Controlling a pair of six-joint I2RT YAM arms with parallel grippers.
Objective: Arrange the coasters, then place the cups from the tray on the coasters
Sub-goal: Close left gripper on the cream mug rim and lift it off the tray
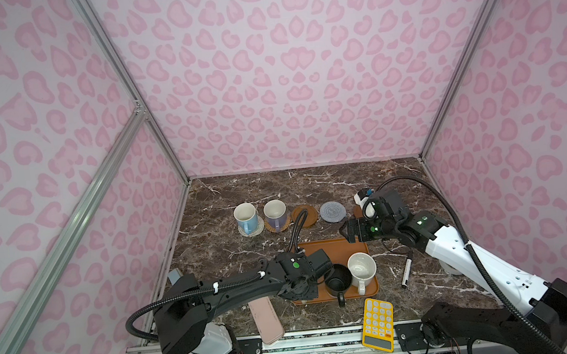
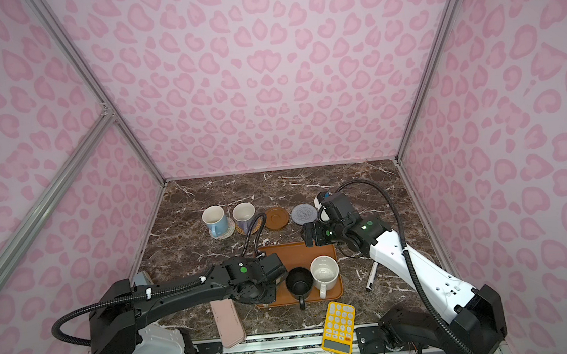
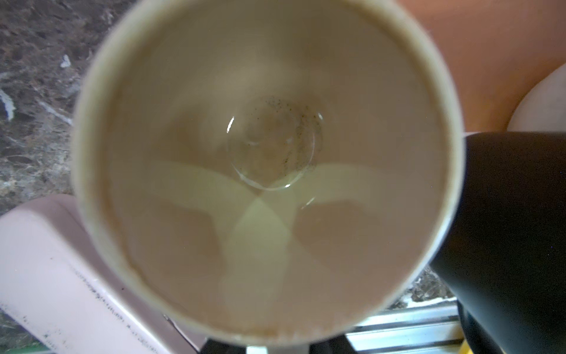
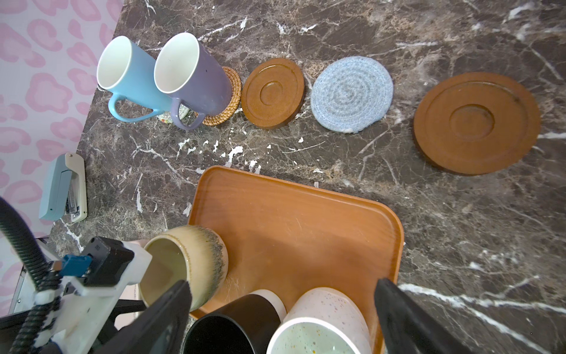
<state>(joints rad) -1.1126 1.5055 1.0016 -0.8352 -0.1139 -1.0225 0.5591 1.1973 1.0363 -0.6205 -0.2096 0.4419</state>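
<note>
On the orange-brown tray (image 1: 330, 250) stand a black cup (image 1: 338, 280) and a speckled white cup (image 1: 362, 269). My left gripper (image 1: 311, 289) hides the cream-yellow cup (image 4: 186, 269) at the tray's left edge and is closing on its rim; the cup's inside (image 3: 269, 171) fills the left wrist view. The light blue cup (image 1: 245, 216) sits on the off-white coaster (image 1: 255, 230), the lavender cup (image 1: 274, 213) on the rattan coaster (image 1: 285, 224). A brown coaster (image 1: 304, 216), the grey-blue coaster (image 1: 332, 211) and another brown coaster (image 4: 476, 122) lie bare. My right gripper (image 4: 281, 283) hangs open over the tray's far right corner.
A yellow calculator (image 1: 377, 320) and a pink case (image 1: 266, 321) lie at the front edge. A pen (image 1: 406, 272) lies right of the tray. A stapler (image 4: 64, 187) sits by the left wall. The pink walls close in the marble table on three sides.
</note>
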